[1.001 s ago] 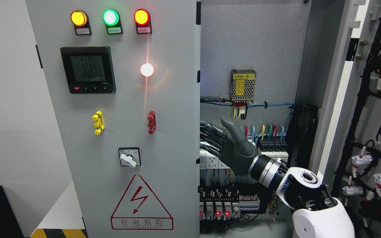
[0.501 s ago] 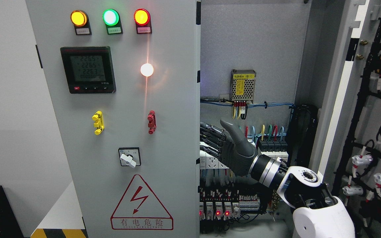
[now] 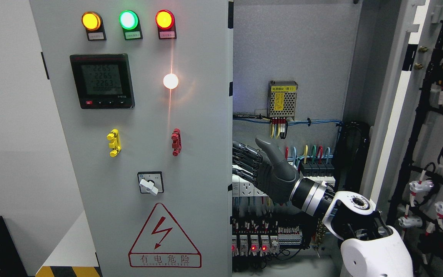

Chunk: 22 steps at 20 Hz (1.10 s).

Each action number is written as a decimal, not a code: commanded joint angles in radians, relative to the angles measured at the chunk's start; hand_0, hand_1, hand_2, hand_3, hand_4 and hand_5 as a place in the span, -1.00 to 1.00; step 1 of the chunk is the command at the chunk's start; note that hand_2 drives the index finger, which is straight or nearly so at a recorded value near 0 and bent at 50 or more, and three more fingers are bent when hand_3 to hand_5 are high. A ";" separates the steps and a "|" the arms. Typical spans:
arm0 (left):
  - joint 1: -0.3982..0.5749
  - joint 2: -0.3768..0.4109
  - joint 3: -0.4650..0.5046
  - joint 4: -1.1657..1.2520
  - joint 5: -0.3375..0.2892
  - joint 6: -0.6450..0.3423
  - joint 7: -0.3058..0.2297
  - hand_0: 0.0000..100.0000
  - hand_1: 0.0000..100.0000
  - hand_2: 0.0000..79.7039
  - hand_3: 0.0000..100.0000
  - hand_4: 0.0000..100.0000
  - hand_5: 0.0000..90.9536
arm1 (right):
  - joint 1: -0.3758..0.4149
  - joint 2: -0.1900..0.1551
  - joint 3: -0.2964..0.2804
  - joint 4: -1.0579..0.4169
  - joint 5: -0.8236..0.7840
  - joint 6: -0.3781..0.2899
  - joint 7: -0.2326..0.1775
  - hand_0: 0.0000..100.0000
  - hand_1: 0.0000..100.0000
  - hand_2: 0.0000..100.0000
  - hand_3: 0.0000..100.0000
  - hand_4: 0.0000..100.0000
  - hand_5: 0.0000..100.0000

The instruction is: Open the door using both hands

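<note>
While the left door [image 3: 137, 154] stands closed across the left half of the cabinet, the right door [image 3: 429, 134] is swung wide at the far right, exposing wiring [image 3: 283, 123] and breakers [image 3: 313, 167]. The right hand [image 3: 267, 173] reaches in from lower right, palm leftward, thumb up, fingers [image 3: 244, 154] hooked behind the left door's right edge; whether they grip it cannot be told. Three lamps [image 3: 128, 20] and a meter [image 3: 102, 80] sit on the door.

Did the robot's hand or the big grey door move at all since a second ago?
Barely. The right hand stayed at the left door edge, fingers reaching behind it; its forearm shifted a little. The door, its lights and the wiring inside look unchanged. Nothing was grabbed or let go.
</note>
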 commanded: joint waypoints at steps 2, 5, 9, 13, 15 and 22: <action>0.000 0.000 -0.034 0.000 0.000 -0.001 0.000 -1.00 -1.00 -1.00 -1.00 -1.00 -1.00 | -0.009 -0.001 0.000 0.016 -0.001 0.001 0.021 -0.62 -1.00 -1.00 -1.00 -1.00 -1.00; 0.000 0.000 -0.034 -0.001 0.000 -0.001 0.000 -1.00 -1.00 -1.00 -1.00 -1.00 -1.00 | -0.011 -0.001 0.000 0.016 -0.001 0.001 0.025 -0.62 -1.00 -1.00 -1.00 -1.00 -1.00; 0.000 0.000 -0.034 0.000 0.000 -0.001 0.000 -1.00 -1.00 -1.00 -1.00 -1.00 -1.00 | -0.011 -0.001 -0.001 0.016 -0.002 -0.001 0.047 -0.62 -1.00 -1.00 -1.00 -1.00 -1.00; 0.000 0.000 -0.034 0.000 0.000 0.001 0.000 -1.00 -1.00 -1.00 -1.00 -1.00 -1.00 | -0.011 -0.001 -0.001 0.014 -0.002 -0.001 0.053 -0.62 -1.00 -1.00 -1.00 -1.00 -1.00; 0.000 0.000 -0.034 0.000 0.000 -0.001 0.000 -1.00 -1.00 -1.00 -1.00 -1.00 -1.00 | -0.015 -0.001 -0.001 0.016 -0.001 -0.001 0.053 -0.62 -1.00 -1.00 -1.00 -1.00 -1.00; 0.000 0.000 -0.034 0.000 0.000 0.001 0.000 -1.00 -1.00 -1.00 -1.00 -1.00 -1.00 | -0.023 -0.001 -0.001 0.014 -0.002 -0.004 0.055 -0.62 -1.00 -1.00 -1.00 -1.00 -1.00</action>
